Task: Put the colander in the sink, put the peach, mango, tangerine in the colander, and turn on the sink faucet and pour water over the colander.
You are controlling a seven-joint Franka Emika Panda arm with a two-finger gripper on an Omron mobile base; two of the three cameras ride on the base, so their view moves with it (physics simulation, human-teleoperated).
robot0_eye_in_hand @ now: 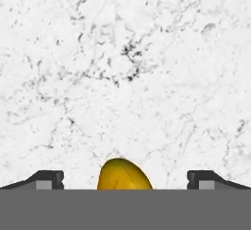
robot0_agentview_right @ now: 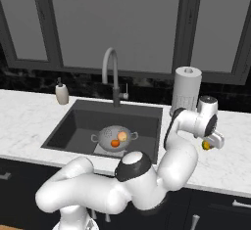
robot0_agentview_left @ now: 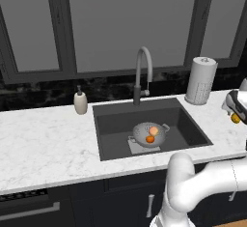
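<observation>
Two fruits already lie in the colander (robot0_agentview_left: 148,134), which stands on the floor of the sink (robot0_agentview_left: 111,129), in front of the sink faucet (robot0_agentview_left: 143,66): the pale peach (robot0_agentview_left: 153,130) and, touching it on the near side, the vivid tangerine (robot0_agentview_left: 150,139). No water runs from the spout. Right of the sink, on the marble desk (robot0_agentview_left: 43,144), rests the mango (robot0_eye_in_hand: 124,174). The end effector (robot0_eye_in_hand: 125,181) hovers right over it, jaws spread wide on either side, gripping nothing. The mango pick seems to be the step in hand; next, the end effector should descend, close on the mango, then carry it left to the colander.
</observation>
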